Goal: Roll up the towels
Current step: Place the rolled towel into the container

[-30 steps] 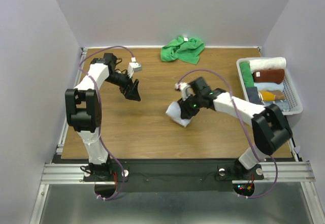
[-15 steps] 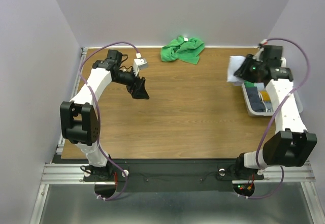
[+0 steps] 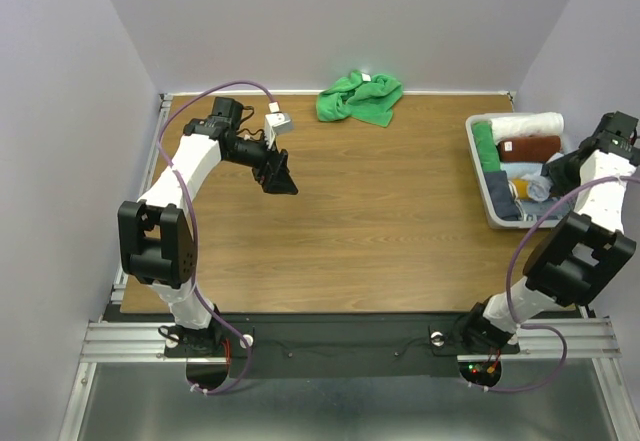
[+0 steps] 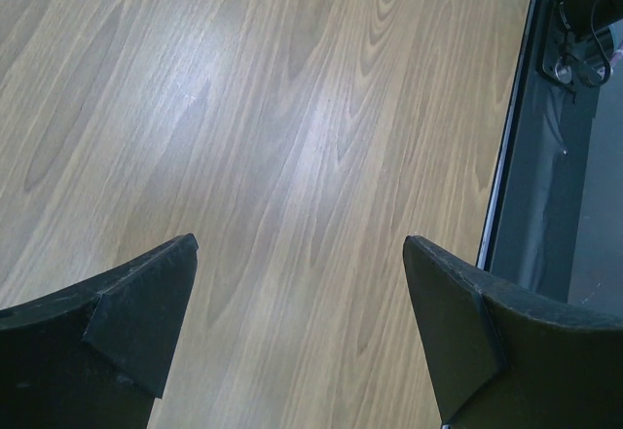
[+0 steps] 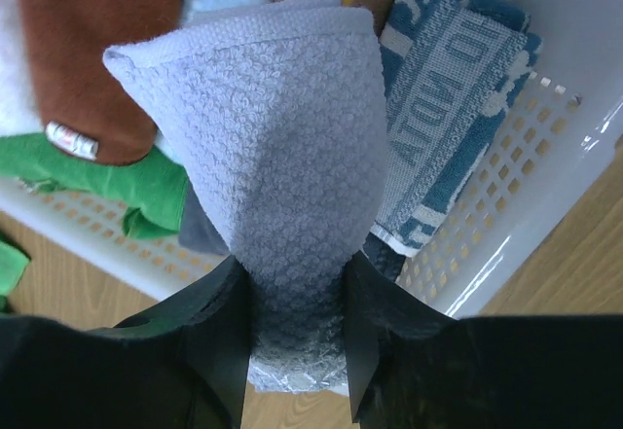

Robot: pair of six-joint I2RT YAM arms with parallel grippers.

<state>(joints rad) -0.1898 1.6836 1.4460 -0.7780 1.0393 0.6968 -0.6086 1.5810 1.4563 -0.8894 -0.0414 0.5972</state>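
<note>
The pale bluish-white towel (image 5: 282, 147) is rolled up and pinched between the fingers of my right gripper (image 5: 297, 351), which holds it over the white basket (image 5: 506, 205). In the top view the towel (image 3: 537, 189) shows as a small pale roll end at my right gripper (image 3: 550, 181), above the basket's middle. The bright green towel (image 3: 360, 98) lies crumpled at the back of the table, near the wall. My left gripper (image 3: 280, 176) is open and empty, hovering over bare wood (image 4: 292, 157) left of centre, well in front of the green towel.
The basket (image 3: 478, 176) at the right edge holds a long cream-white roll (image 3: 525, 124), a brown roll (image 3: 530, 148), a green towel (image 5: 97, 181) and a blue patterned towel (image 5: 458, 89). The table's dark front edge (image 4: 506, 186) shows in the left wrist view.
My right arm carried the pale towel from the table's middle to the right and now holds it over the basket. My left gripper shifted slightly to the right.
</note>
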